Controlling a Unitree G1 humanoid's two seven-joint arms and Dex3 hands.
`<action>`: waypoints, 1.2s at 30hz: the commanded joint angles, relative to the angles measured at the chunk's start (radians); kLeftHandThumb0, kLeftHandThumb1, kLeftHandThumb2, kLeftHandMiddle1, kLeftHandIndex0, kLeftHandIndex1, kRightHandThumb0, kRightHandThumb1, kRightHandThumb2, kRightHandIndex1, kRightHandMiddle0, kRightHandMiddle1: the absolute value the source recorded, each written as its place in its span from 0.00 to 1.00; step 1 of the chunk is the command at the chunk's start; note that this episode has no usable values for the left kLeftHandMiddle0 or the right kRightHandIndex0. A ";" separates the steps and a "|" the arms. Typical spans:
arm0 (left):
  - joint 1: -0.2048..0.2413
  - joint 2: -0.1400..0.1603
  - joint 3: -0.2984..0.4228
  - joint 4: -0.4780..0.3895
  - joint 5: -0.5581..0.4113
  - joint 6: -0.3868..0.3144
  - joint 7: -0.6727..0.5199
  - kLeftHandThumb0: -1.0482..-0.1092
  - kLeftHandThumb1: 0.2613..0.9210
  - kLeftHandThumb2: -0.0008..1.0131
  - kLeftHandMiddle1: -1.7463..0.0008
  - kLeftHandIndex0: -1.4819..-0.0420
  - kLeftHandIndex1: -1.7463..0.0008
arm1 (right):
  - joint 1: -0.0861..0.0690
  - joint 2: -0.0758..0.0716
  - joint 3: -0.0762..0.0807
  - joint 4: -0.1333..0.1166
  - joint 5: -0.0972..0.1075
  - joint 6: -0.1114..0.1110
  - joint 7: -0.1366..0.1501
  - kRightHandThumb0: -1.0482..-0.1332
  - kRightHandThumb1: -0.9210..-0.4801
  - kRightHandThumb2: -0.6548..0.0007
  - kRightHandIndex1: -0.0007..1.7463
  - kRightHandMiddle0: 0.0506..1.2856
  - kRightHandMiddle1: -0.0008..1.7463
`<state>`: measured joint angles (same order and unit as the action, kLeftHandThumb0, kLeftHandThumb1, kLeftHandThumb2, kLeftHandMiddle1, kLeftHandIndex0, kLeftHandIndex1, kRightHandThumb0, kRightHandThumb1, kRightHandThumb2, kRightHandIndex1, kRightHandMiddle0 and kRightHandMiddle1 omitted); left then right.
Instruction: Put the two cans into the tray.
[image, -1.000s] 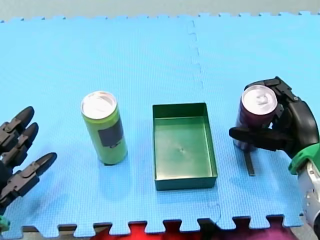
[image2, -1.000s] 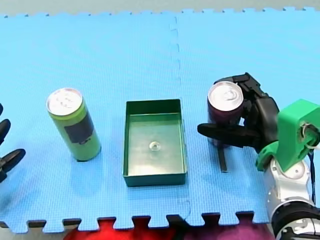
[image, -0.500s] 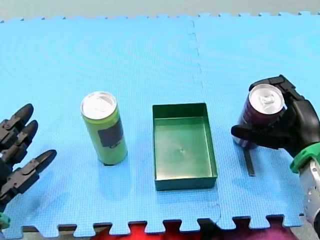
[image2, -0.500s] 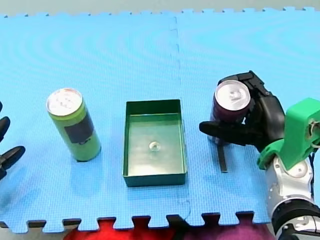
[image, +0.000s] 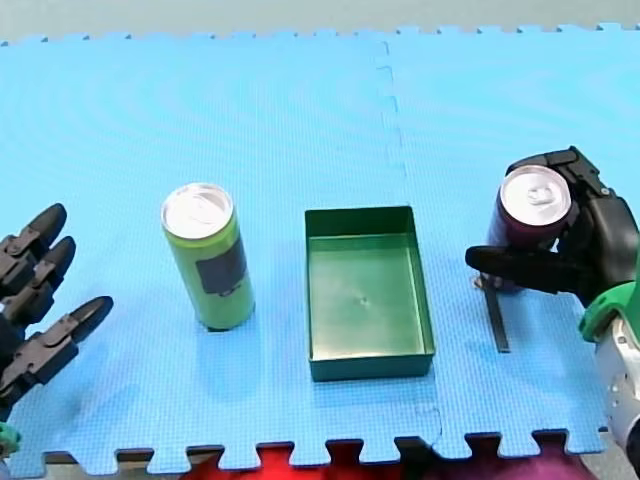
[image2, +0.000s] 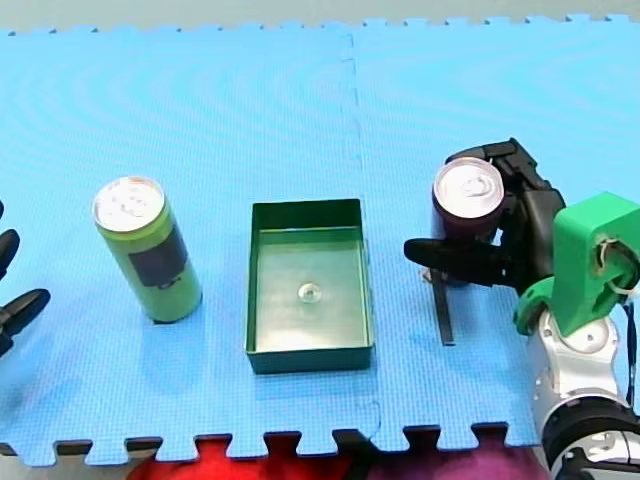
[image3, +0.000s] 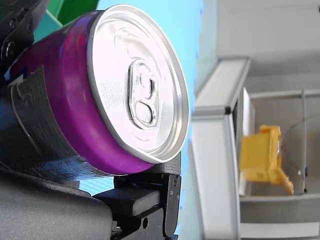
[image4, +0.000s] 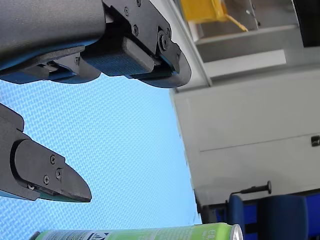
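Note:
A purple can (image: 525, 215) is gripped by my right hand (image: 560, 240) at the right of the mat, lifted slightly off it; the first wrist view shows its silver top (image3: 142, 90) close up. A green can (image: 210, 257) stands upright left of the tray, also visible at the edge of the second wrist view (image4: 150, 233). The green tray (image: 368, 292) lies between the two cans with a small round bit on its floor. My left hand (image: 35, 300) hovers at the left edge, apart from the green can and holding nothing.
The blue foam mat (image: 300, 120) covers the whole surface, with a seam running up its middle. A dark strip (image: 497, 322) lies on the mat below the purple can. The mat's front edge is near the tray.
My right hand has raised the purple can a little and carried it slightly to the right. The left hand, green can and tray have barely moved.

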<state>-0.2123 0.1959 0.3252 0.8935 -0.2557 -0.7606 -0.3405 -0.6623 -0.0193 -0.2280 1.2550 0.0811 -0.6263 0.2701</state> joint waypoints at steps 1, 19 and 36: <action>-0.001 0.003 0.001 0.002 -0.002 0.001 0.000 0.00 0.86 0.00 1.00 0.68 1.00 | -0.003 -0.010 0.003 -0.004 -0.002 -0.009 -0.003 0.89 0.35 0.96 1.00 0.37 1.00; -0.014 -0.015 -0.012 0.039 0.026 -0.018 0.025 0.00 0.86 0.00 1.00 0.68 1.00 | -0.123 0.013 -0.086 -0.030 0.138 0.194 0.045 0.87 0.28 0.96 1.00 0.38 1.00; -0.009 -0.025 -0.020 0.035 0.025 -0.015 0.010 0.00 0.87 0.00 1.00 0.69 1.00 | -0.141 0.028 -0.064 -0.082 0.138 0.258 0.038 0.84 0.28 0.97 1.00 0.37 1.00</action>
<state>-0.2229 0.1698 0.3055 0.9315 -0.2258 -0.7761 -0.3298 -0.7893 0.0073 -0.2934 1.1826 0.2133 -0.3717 0.3049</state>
